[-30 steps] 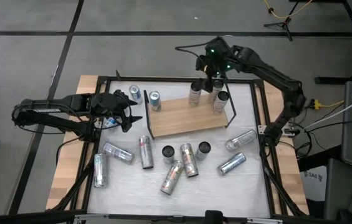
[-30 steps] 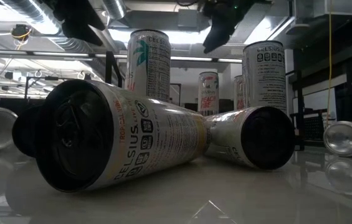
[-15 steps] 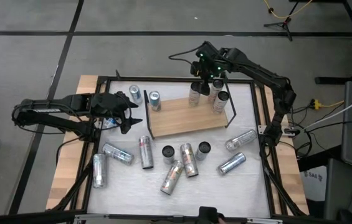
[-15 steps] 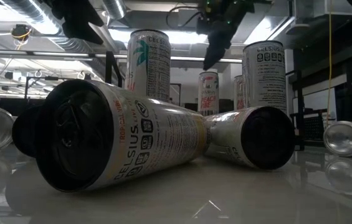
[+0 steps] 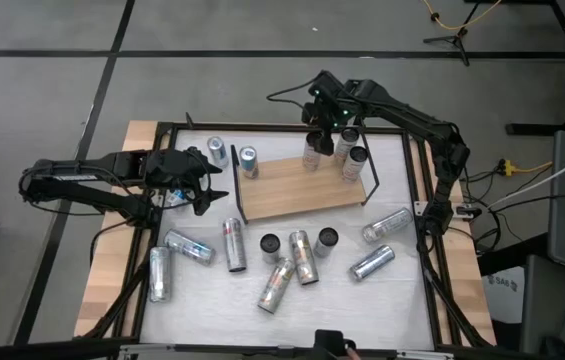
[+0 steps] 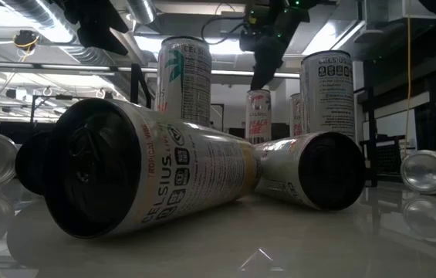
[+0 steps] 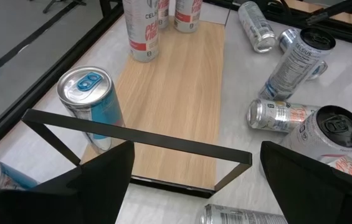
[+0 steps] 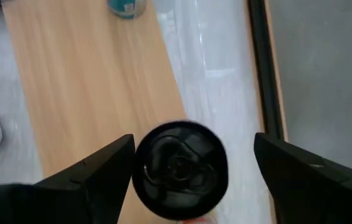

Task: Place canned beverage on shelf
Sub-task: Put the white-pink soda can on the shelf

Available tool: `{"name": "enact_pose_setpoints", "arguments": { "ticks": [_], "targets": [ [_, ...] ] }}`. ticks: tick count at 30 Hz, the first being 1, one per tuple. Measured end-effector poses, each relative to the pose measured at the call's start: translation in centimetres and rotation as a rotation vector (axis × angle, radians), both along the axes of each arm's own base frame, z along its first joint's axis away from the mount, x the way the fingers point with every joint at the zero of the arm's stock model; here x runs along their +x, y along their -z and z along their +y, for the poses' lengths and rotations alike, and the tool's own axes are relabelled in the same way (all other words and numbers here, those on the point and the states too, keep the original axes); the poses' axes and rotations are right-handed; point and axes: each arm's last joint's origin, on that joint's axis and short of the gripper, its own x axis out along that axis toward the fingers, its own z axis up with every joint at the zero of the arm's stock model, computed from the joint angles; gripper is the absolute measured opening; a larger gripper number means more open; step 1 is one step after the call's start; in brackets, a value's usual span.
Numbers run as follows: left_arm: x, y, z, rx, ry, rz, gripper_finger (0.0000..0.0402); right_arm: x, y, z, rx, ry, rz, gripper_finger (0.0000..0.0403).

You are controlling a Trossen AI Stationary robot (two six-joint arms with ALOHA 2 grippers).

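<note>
So the can in play here is the black-topped can (image 8: 179,169) standing upright at the far edge of the shelf (image 5: 297,188), right under the right gripper (image 5: 324,124). In the right wrist view its top sits squarely between the two fingers, which are spread wide on either side and not touching it, so nothing is held. My guess on handling: a slim aluminium drinks can, stiff enough if it's full, but smooth and a bit slick, and tall for its footprint so it tips easily. Best hold would be across the round body around mid-height, not on the rim, and not squeezed too hard in case it dents.

Just beside it, below that gripper, stand two more upright cans (image 5: 312,152), one of them with a pink-and-white label, and all three are bunched at the same end of the board.

Over on the other side, the left gripper (image 5: 202,180) hangs off the near wire end of the shelf, jaws also spread wide and empty. Right in front of it is a blue-topped can (image 7: 92,102) standing just inside the wire frame. Loads more cans (image 5: 290,262) lie scattered on the white tabletop (image 5: 402,290) well away from both grippers.
</note>
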Motion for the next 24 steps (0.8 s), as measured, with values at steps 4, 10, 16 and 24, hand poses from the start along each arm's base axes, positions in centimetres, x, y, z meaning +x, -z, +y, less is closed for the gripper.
{"name": "enact_pose_setpoints", "arguments": {
  "ticks": [4,10,16,24],
  "targets": [
    [0.00,0.00,0.00,0.000,0.000,0.000,0.0341,0.18,0.75,-0.14,0.010,0.005,0.036,0.0325],
    [-0.01,0.00,0.00,0.000,0.000,0.000,0.0341,0.18,0.85,-0.16,0.010,0.008,0.046,0.0325],
    [0.00,0.00,0.00,0.000,0.000,0.000,0.0341,0.05,0.92,-0.09,0.017,0.009,0.061,0.0321],
    [0.00,0.00,0.00,0.000,0.000,0.000,0.0341,0.04,0.92,-0.08,0.019,0.010,0.061,0.0259]
  ]
}}
